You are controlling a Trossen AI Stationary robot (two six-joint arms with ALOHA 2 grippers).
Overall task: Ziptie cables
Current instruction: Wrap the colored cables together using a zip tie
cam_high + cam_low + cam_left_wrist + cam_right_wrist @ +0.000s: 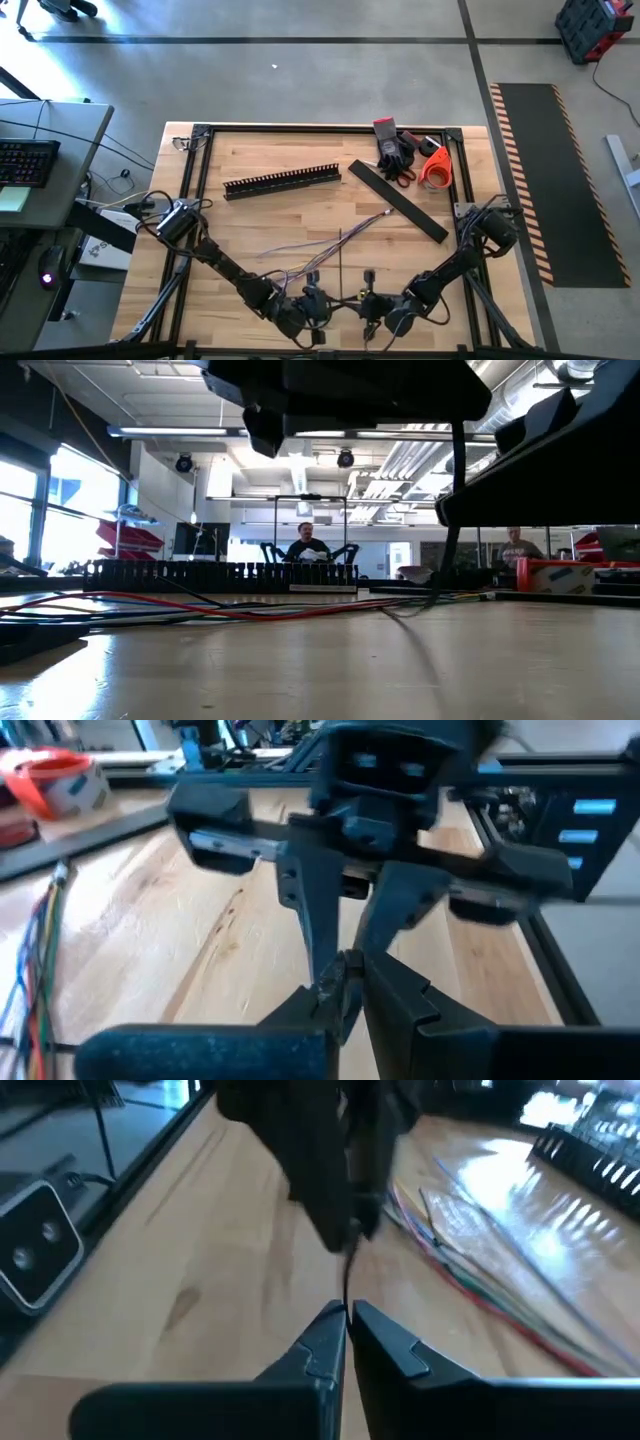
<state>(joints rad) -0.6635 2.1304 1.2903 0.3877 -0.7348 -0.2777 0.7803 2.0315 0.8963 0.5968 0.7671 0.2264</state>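
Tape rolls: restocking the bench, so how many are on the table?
1: an orange tape roll at the table's far right corner, beside the gloves. Others may be hidden.

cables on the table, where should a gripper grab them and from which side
Probably from straight above, at the mid-run of the cables where the strands lie gathered in a narrow line on the table. Toward the left arm's end they splay apart, so a pinch there would miss some. The jaws should close across the run. Both the left gripper and the right gripper are at the near edge, meeting on a thin black strand.
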